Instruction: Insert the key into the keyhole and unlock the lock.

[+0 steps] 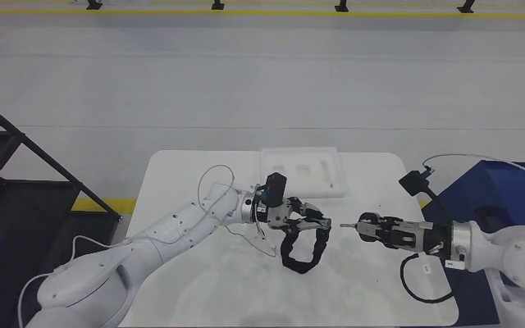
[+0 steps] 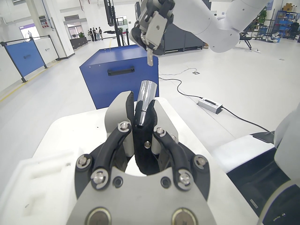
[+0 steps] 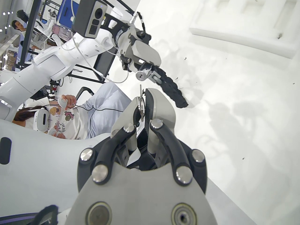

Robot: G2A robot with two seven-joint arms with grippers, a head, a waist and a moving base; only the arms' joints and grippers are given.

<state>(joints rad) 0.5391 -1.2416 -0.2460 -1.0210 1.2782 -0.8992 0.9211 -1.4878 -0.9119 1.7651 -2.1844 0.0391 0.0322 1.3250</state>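
Observation:
My left gripper (image 1: pixel 316 220) is shut on the lock (image 1: pixel 323 222), a chrome cylinder (image 2: pixel 144 99) with a black cable loop (image 1: pixel 302 250) clear of the table. In the right wrist view the lock's keyhole face (image 3: pixel 141 75) points toward my right gripper (image 3: pixel 141 97). That gripper is shut on the key (image 3: pixel 141 103), held above the table's right half (image 1: pixel 361 223). The key's blade (image 2: pixel 150 59) points at the lock's end, a short gap away. Both are held in the air.
A white foam tray (image 1: pixel 302 172) with shallow recesses lies at the table's far edge behind the grippers. The white table (image 1: pixel 213 287) has bare room in front of and below the cable loop. A blue cabinet (image 1: pixel 484 193) stands off the table's right side.

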